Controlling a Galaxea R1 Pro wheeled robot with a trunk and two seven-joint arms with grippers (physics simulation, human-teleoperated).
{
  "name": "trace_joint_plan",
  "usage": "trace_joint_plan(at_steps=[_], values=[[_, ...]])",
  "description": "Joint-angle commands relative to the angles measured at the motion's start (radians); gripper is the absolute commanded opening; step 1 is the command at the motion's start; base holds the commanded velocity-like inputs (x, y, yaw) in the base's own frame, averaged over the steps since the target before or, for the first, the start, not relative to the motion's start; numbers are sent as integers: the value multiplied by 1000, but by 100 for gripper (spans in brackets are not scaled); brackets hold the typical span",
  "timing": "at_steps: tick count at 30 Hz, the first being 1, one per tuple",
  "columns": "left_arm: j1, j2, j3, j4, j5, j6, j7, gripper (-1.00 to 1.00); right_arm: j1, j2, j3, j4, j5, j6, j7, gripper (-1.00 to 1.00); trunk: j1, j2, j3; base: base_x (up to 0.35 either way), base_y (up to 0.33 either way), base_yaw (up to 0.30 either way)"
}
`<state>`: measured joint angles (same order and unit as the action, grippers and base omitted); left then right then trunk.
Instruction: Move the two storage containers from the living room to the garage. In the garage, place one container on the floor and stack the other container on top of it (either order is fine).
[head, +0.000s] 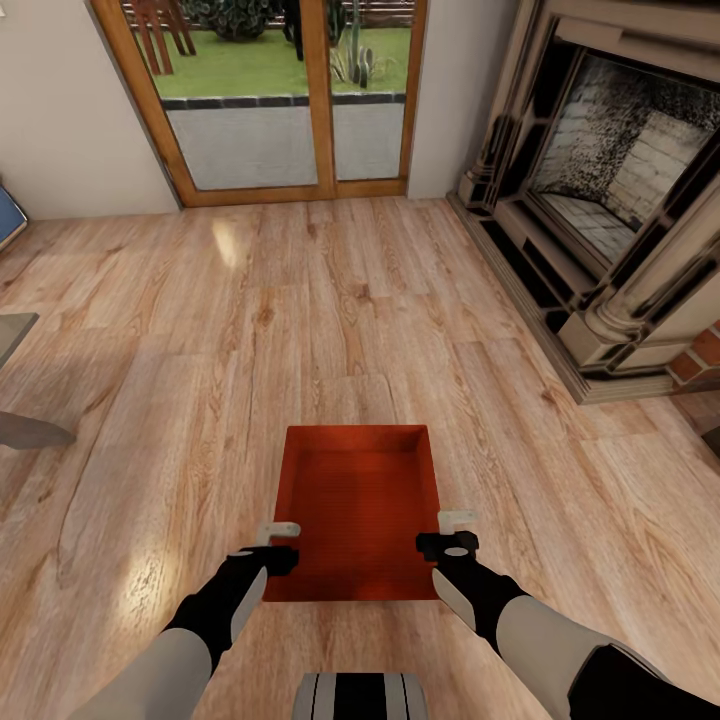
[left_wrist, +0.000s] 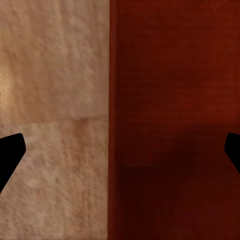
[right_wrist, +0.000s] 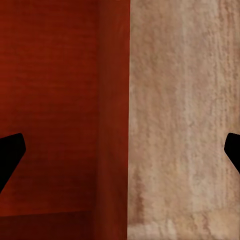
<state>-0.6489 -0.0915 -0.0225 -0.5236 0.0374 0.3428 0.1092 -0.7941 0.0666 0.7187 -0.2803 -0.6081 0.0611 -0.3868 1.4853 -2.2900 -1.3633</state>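
Note:
One orange-red storage container (head: 360, 500) lies open side up on the living room's light wood plank floor, straight ahead of me. My left gripper (head: 277, 545) is open astride the container's left wall (left_wrist: 112, 125), one finger outside and one inside. My right gripper (head: 456, 533) is open astride the right wall (right_wrist: 114, 125) in the same way. In both wrist views the black fingertips (left_wrist: 11, 150) (right_wrist: 10, 152) stand far apart at the frame edges. The bin holds nothing. The garage is out of view.
A stone fireplace (head: 600, 200) with a raised hearth fills the right side. A wood-framed glass door (head: 290, 100) to the garden is straight ahead. A blue sofa edge (head: 8, 215) and a table edge (head: 14, 332) show at the left.

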Motion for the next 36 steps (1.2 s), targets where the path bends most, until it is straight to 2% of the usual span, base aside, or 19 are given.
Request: trace_joint_plan(at_steps=[1, 36], values=[[0, 0, -2, -2, 4, 5, 5, 100, -1, -1, 8, -2, -4, 6, -7, 100, 0, 0, -1, 0, 0, 0], [0, 8, -2, -25, 2, 1, 5, 100, -1, -1, 8, -2, -4, 6, -7, 100, 0, 0, -1, 0, 0, 0]])
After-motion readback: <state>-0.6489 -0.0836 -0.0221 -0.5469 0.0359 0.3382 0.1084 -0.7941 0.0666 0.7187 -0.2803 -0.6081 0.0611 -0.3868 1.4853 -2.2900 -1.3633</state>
